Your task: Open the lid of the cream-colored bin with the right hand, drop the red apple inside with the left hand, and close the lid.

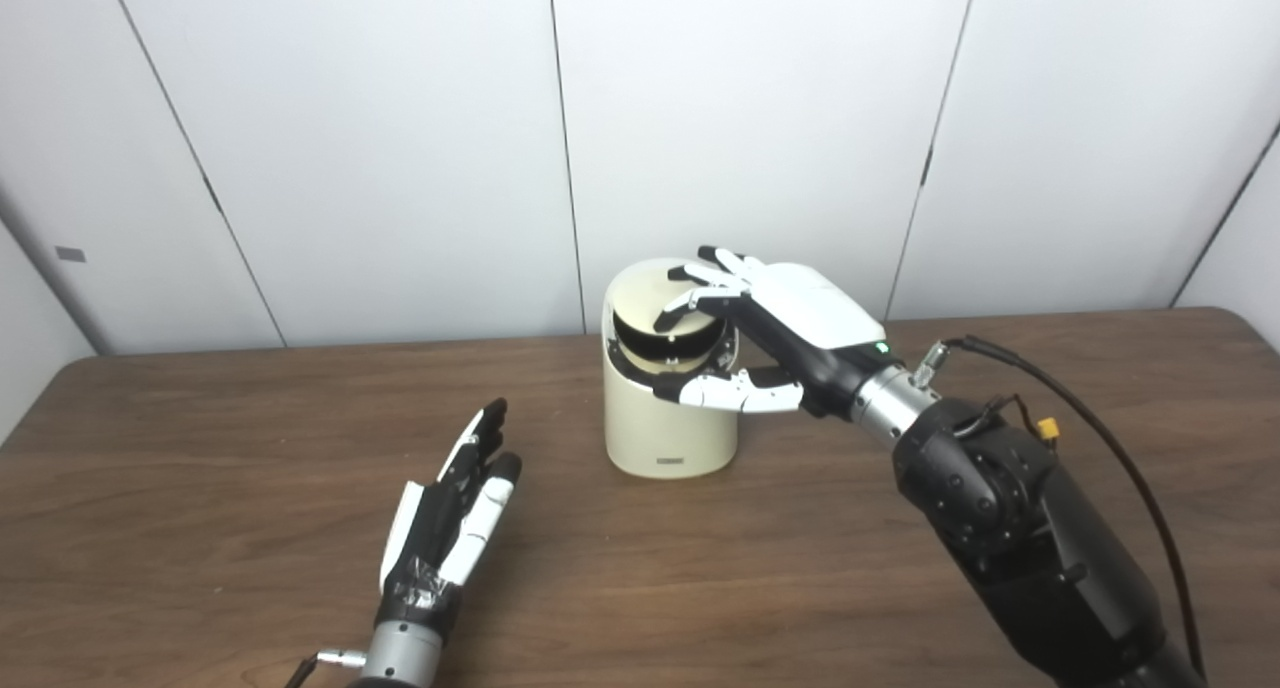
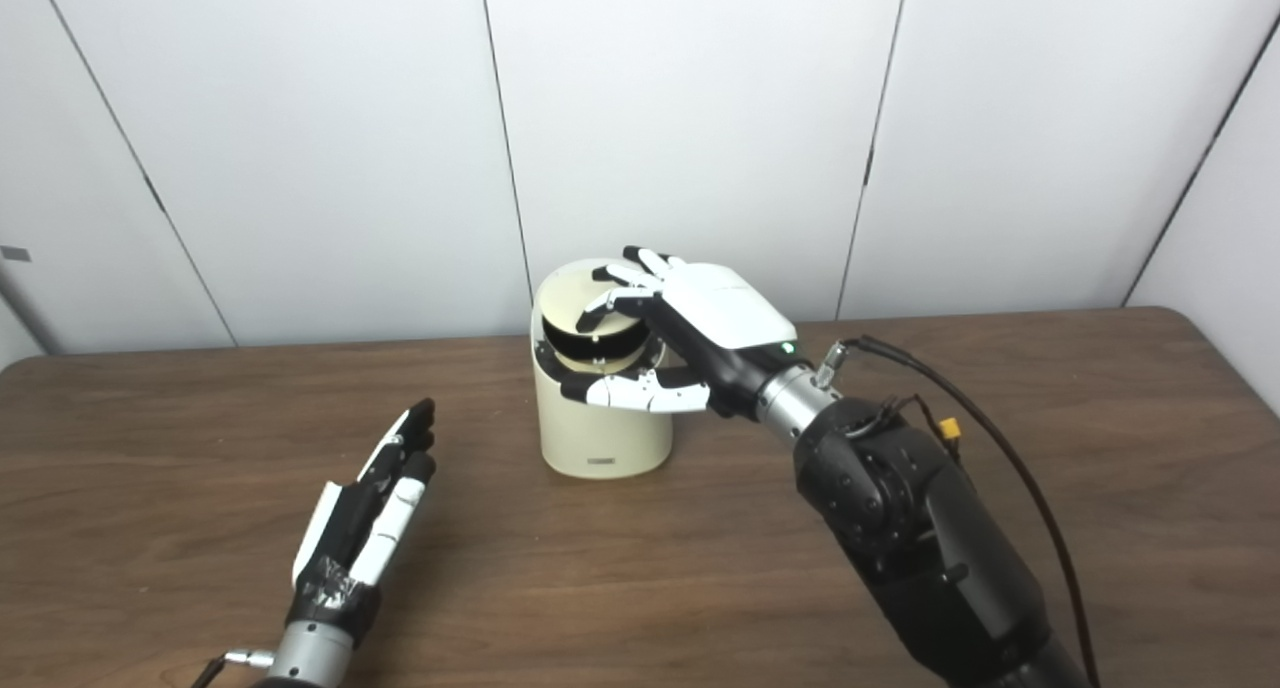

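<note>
- Right hand [image 1: 770, 333] is at the top of the cream-colored bin [image 1: 668, 423]; its fingers [image 1: 700, 298] rest on the swing lid [image 1: 668, 330] and the thumb lies against the front of the rim. The fingers are spread and clamp nothing.
- Lid is tilted upward, so a dark gap shows at the front of the opening.
- Left hand [image 1: 455, 503] lies low over the surface [image 1: 200, 488], fingers straight and apart, holding nothing.
- Bin stands ahead and to the right of the left hand; the right hand is clearly the nearer one.
- Red apple is not visible in either view; I judge it may already be inside.
- Closing the lid is probably the remaining step.
</note>
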You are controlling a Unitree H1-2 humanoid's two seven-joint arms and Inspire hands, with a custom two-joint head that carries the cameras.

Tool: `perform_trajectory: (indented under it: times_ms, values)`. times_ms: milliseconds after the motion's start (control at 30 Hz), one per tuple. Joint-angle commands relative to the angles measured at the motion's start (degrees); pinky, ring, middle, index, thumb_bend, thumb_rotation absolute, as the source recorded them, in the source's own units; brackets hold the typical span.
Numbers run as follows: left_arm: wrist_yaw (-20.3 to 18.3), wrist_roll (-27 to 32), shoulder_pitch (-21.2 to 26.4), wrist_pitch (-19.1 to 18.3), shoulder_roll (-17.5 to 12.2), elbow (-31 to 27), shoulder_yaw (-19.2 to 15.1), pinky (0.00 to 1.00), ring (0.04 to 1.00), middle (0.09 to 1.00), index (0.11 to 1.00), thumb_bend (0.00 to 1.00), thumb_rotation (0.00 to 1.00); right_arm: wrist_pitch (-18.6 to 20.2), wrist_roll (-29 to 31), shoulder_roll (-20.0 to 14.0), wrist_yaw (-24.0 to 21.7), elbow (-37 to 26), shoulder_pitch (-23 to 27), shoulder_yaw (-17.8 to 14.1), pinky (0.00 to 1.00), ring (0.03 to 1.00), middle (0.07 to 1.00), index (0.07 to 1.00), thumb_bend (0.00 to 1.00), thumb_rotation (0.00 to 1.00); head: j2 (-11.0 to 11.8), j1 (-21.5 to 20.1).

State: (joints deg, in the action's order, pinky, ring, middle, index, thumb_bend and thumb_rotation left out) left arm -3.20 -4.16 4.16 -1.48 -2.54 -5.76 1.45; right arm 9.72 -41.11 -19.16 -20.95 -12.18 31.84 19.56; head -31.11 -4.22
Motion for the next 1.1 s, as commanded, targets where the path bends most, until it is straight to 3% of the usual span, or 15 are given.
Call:
perform_trajectory:
  times_ms: [0,100,400,1067]
  values:
    - [0.26,-0.17,1.61,1.94,-0.42,-0.52,0.06,0.95,0.98,0.98,0.978,0.67,0.82,-1.05,-0.97,-0.02,-0.03,-1.98,1.72,-0.14,0.99,0.997,0.92,0.718,0.51,0.91,-0.07,0.0]
    - [0.42,-0.89,1.53,2.01,-0.54,-0.61,0.23,0.97,0.98,0.977,0.975,0.68,0.82,-1.42,-2.14,-0.22,-0.18,-1.99,1.46,0.28,0.99,0.997,0.92,0.717,0.51,0.87,-0.18,0.05]
    - [0.14,-0.11,1.25,1.95,-0.35,-0.83,0.14,0.96,0.975,0.974,0.974,0.67,0.8,-3.54,-5.2,-0.79,0.68,-0.76,0.8,0.24,1.0,1.0,0.917,0.737,0.53,0.92,0.04,0.39]
    - [1.22,-4.0,0.52,1.55,-1.0,-2.06,0.7,0.93,0.954,0.953,0.957,0.7,0.73,-4.75,-1.78,1.27,3.05,4.27,-0.08,-2.58,0.95,0.987,0.903,0.78,0.48,0.89,0.45,0.8]
